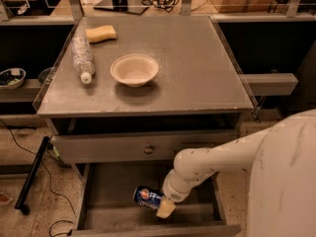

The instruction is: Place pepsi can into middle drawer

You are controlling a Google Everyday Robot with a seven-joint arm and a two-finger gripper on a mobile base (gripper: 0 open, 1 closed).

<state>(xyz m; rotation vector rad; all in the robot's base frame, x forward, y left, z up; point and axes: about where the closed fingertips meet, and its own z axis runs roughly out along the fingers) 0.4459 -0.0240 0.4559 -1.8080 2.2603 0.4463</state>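
In the camera view, my tool (164,207) is clamped on the can (148,197), which lies tipped sideways low inside the drawer (108,191), near its front. I'd lower it to the drawer floor, then release gently so it can't roll.

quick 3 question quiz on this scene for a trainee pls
1. True or false: the pepsi can sits on the cabinet top.
2. Where is the gripper? A: beside the knob. B: down in the open middle drawer, at the can. C: out of sight.
3. Name the three things on the cabinet top.

Key: 1 false. 2 B. 3 bottle, bowl, sponge.
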